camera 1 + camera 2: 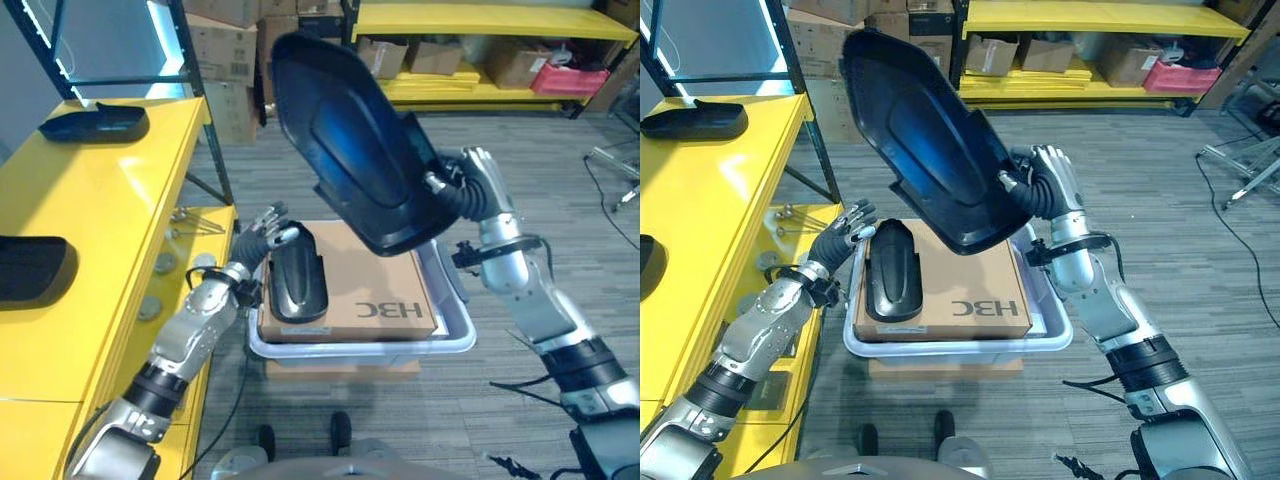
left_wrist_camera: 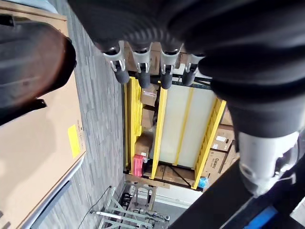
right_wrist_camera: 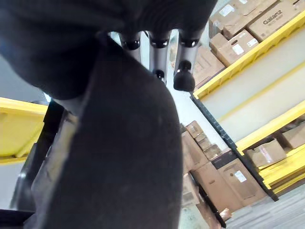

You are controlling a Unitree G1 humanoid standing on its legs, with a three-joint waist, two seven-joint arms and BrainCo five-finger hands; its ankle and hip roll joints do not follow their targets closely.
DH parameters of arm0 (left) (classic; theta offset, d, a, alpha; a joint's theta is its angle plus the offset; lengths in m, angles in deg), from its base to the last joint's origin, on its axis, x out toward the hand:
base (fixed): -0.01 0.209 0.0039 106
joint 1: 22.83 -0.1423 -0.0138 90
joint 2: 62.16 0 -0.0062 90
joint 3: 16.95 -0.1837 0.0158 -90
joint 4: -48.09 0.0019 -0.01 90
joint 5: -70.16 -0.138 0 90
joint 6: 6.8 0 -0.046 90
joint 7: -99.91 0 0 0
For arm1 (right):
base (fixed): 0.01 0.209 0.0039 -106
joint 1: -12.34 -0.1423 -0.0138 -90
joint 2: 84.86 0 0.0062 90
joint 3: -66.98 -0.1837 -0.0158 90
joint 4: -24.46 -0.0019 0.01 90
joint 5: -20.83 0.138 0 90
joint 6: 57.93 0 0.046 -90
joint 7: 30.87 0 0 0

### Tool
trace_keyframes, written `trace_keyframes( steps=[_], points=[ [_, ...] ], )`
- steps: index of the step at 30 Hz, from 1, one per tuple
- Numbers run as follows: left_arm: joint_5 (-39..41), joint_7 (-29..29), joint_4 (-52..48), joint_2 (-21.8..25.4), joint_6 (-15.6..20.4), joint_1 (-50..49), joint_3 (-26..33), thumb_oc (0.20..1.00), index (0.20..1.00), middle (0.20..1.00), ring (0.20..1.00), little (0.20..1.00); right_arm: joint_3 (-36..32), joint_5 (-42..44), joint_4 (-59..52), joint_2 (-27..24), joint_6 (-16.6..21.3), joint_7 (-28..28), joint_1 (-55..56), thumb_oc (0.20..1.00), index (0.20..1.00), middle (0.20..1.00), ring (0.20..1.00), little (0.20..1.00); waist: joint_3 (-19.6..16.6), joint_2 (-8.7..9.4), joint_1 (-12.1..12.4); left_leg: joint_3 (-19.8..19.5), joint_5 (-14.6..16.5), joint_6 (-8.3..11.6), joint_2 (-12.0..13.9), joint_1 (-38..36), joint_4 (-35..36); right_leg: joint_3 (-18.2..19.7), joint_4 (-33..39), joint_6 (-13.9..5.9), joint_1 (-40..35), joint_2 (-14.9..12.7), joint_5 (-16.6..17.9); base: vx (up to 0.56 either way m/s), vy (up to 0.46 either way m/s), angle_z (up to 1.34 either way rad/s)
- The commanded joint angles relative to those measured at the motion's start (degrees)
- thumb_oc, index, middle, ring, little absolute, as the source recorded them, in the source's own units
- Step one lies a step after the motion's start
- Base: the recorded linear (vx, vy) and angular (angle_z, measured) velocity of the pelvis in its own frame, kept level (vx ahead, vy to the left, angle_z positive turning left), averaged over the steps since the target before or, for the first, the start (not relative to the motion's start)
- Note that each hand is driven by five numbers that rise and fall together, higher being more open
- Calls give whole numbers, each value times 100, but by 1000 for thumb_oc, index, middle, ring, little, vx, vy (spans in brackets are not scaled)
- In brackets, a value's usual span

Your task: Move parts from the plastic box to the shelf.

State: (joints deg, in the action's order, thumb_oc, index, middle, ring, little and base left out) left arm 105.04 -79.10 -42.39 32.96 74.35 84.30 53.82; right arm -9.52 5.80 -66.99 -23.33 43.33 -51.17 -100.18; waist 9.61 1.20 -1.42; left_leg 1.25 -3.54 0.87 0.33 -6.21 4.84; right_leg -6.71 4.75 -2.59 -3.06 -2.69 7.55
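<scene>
R hand (image 1: 1050, 180): my fingers curled on big part (image 1: 925, 140), lifted above box (image 1: 1055, 330) (to clear rim).
L hand (image 1: 845, 228): fingers straight, empty, beside small part (image 1: 890, 270) w/ box.

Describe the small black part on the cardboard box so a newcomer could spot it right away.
Find the grey plastic box beside the yellow shelf. A cardboard box lies in it, and the small black part rests on its left end. It is narrow, glossy and lying flat, unlike the big part held above.

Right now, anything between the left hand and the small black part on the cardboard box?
No. In the left eye view the left hand sits right beside the small black part; whether they touch is unclear.
</scene>
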Motion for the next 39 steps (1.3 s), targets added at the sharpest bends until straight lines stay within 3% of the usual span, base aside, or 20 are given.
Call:
trace_keyframes(
  steps=[1, 7, 13, 18, 19, 20, 21, 25, 29, 35, 39],
  points=[
    [192, -84, 268, -137, 420, 419, -247, 1000, 1000, 1000, 1000, 1000, 21, 383, -156, 141, 362, -123, -603, 200, 200, 200, 200, 200, -340, 68, 85, 336, 382, 8, 132, -203, 16, -205, 25, -271, -435, -86, -525, 0, 0, 0],
    [465, -189, 107, -233, 621, 526, -349, 1000, 1000, 1000, 1000, 1000, 380, 460, -158, 410, 427, 128, -667, 200, 200, 200, 200, 200, -348, 64, 99, 324, 411, -6, 123, -232, 16, -196, 25, -279, -442, -105, -527, 11, 5, 0],
    [533, -204, -250, -362, 1135, 611, -424, 1000, 1000, 1000, 1000, 1000, 789, 399, -17, 789, 549, 345, -559, 200, 200, 200, 200, 200, -336, 63, 126, 257, 413, -24, 99, -236, 16, -203, 25, -272, -459, -118, -519, 0, 0, 0],
    [314, -18, -369, -365, 1139, 652, -478, 1000, 1000, 1000, 1000, 1000, 994, 498, 3, 1034, 735, 286, -486, 200, 200, 200, 200, 200, -323, 69, 148, 231, 415, -39, 90, -238, 16, -216, 25, -270, -465, -125, -510, 0, 0, 0],
    [322, 0, -354, -357, 1129, 652, -500, 696, 696, 696, 696, 696, 1011, 459, -38, 1086, 794, 271, -464, 200, 200, 200, 200, 200, -327, 68, 150, 232, 422, -42, 87, -241, 16, -218, 25, -271, -466, -126, -514, 0, 0, 0],
    [293, -2, -365, -348, 1098, 633, -483, 511, 511, 511, 511, 511, 1022, 445, -72, 1109, 818, 254, -450, 200, 200, 200, 200, 200, -327, 65, 157, 229, 424, -45, 85, -242, 16, -215, 25, -270, -465, -126, -515, 0, 0, 0],
    [62, 73, -393, -327, 967, 594, -461, 200, 200, 200, 200, 200, 1041, 427, -148, 1162, 878, 210, -426, 200, 200, 200, 200, 200, -330, 57, 170, 224, 426, -50, 81, -241, 16, -210, 25, -268, -464, -125, -516, 0, 0, 0],
    [-276, 102, -262, -224, 716, 560, -493, 200, 200, 200, 200, 200, 1037, 441, -443, 1243, 1079, 239, -415, 200, 200, 200, 200, 200, -327, 36, 191, 220, 434, -66, 70, -249, 16, -206, 25, -279, -459, -124, -515, 0, 0, 0],
    [-342, 12, -107, -186, 759, 550, -552, 200, 200, 200, 200, 200, 1076, 561, -638, 1258, 1159, 340, -409, 200, 200, 200, 200, 200, -330, 35, 201, 215, 442, -72, 57, -250, 16, -203, 25, -291, -455, -128, -514, 0, 0, 0],
    [-343, 149, -140, -290, 1053, 629, -659, 200, 200, 200, 200, 200, 1368, 1280, -767, 1585, 968, 742, -248, 200, 200, 200, 200, 200, -310, 30, 191, 208, 442, -98, 42, -245, 16, -213, 25, -292, -444, -145, -507, 0, 0, 0],
    [-424, 785, -206, -419, 1589, 618, -661, 200, 200, 200, 200, 200, 1691, 1705, -768, 2062, 789, 979, 120, 200, 200, 200, 200, 200, -270, 27, 177, 194, 430, -113, 27, -221, 16, -219, 25, -281, -431, -153, -504, 0, 0, 0]
  ],
)
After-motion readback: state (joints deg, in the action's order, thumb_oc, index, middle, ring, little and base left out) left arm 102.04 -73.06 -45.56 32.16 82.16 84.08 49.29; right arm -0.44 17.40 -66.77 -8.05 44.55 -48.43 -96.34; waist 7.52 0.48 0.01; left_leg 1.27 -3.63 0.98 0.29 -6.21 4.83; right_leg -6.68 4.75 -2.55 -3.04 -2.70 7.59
